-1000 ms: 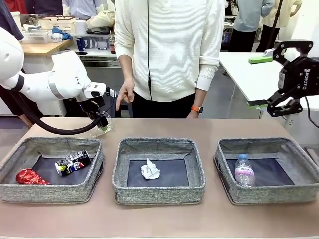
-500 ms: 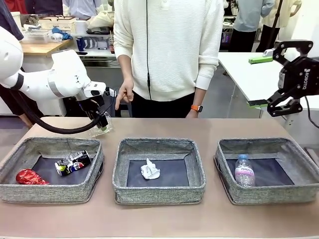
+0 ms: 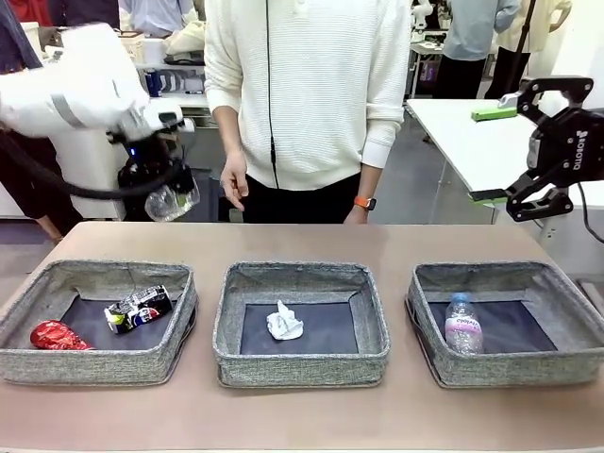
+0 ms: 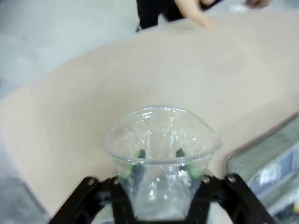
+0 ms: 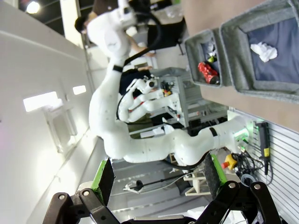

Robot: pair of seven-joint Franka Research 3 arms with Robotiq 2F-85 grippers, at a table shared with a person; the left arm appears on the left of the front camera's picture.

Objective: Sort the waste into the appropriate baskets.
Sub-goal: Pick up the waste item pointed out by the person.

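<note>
1. Left gripper (image 3: 162,189) is up off the table (image 3: 302,415) above its far left corner, clenched on the clear plastic container (image 3: 173,200). The left wrist view shows the container (image 4: 161,158) pinched between the green pads (image 4: 126,171), its open mouth facing away from the camera. Held high, it should clear the basket walls on its way across.

2. Right gripper (image 3: 524,142) hangs well above the table's right edge with jaws spread wide and nothing between them. Judged to be parked out of the way while the other arm works.

3. Left basket (image 3: 57,363) holds the red can (image 3: 57,335) in its near left corner and the dark multicoloured can (image 3: 137,308) lying towards its middle. The metal seems to have been put together here.

4. Middle basket (image 3: 300,363) holds the white paper ball (image 3: 283,322) alone, near the centre of its floor. Likely the paper bin.

5. Right basket (image 3: 510,368) holds the pink-labelled clear bottle (image 3: 461,324), lying near its left wall. Plastic, so the container probably belongs here too, which means a carry across the whole table.

6. A person stands at the table's far edge, one hand (image 3: 232,181) hanging just beside the raised container. Risk as I judge it: the thin cup deforming in the grip, or the carry brushing that hand.
</note>
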